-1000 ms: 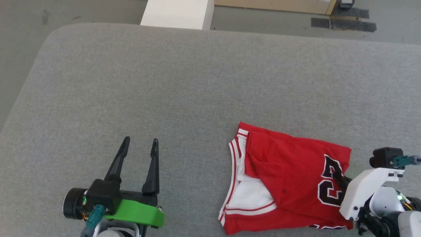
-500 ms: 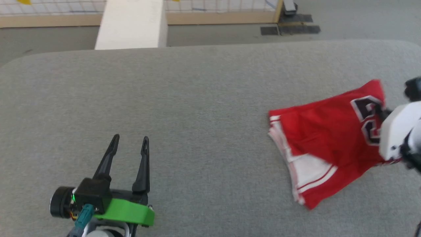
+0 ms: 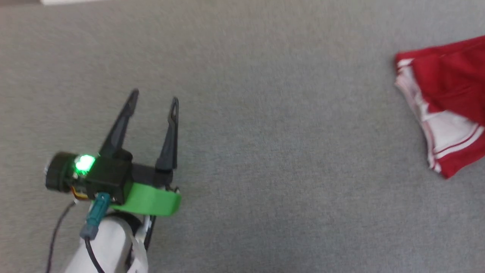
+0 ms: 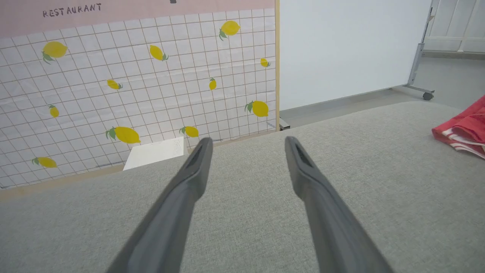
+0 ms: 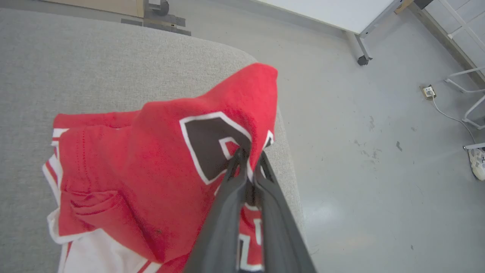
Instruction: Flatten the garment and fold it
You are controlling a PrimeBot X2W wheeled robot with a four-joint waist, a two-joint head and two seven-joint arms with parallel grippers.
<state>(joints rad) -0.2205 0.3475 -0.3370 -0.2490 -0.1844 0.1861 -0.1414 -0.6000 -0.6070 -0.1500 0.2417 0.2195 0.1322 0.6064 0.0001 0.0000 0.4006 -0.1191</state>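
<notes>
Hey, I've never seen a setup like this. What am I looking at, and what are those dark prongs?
A two-armed robot handling clothes. One picture comes from a camera on its head, looking down; the other two from wrist cameras looking along each hand's two dark fingers. A red jersey with white trim lies on the grey padded surface. The left hand is open, holding nothing. The right hand is shut, pinching the jersey at its black number.

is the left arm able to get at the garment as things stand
Probably yes: the left gripper is open and only bare grey surface lies between it and the garment, far to its right, pinched by the right gripper.
</notes>
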